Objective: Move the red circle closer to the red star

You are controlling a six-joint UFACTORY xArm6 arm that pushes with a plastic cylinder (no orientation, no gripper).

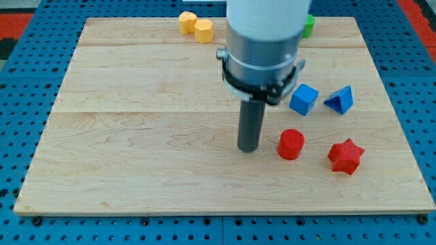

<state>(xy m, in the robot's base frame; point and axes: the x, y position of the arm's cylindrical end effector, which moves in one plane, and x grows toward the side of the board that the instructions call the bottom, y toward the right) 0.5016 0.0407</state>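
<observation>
The red circle [291, 144] is a short red cylinder on the wooden board [136, 136], right of the middle and toward the view's bottom. The red star [345, 156] lies to its right and slightly lower, with a gap of about one block's width between them. My tip [248, 149] rests on the board just to the left of the red circle, a small gap apart, at about the same height in the view. The arm's grey body rises above it toward the view's top.
A blue cube [304, 99] and a blue triangular block [340, 101] sit above the red blocks. Two yellow blocks [195, 26] lie at the board's top edge. A green block [308, 26] is partly hidden behind the arm.
</observation>
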